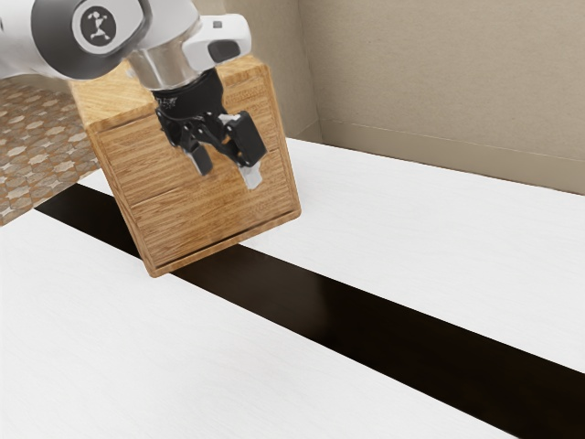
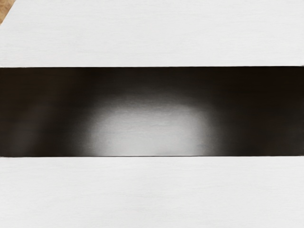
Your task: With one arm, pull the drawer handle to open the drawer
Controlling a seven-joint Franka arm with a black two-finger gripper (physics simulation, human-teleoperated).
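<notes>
A wooden drawer cabinet (image 1: 206,215) stands at the exterior view's upper left, on a white table (image 1: 411,229). Its front shows two drawer panels, one above the other, and both look closed. My black gripper (image 1: 226,167) hangs in front of the upper panel (image 1: 137,151) with its fingers apart and nothing between them. One fingertip (image 1: 251,176) is pale, the other (image 1: 201,161) is dark. I see no handle; the hand covers the middle of the upper panel. A sliver of the wooden cabinet (image 2: 3,12) sits at a corner of the wrist view.
A glossy black stripe (image 1: 366,315) runs diagonally across the table and under the cabinet; in the wrist view the black stripe (image 2: 152,111) lies under the hand. Beige walls (image 1: 439,73) stand behind. A patterned floor (image 1: 37,146) lies at the exterior view's left.
</notes>
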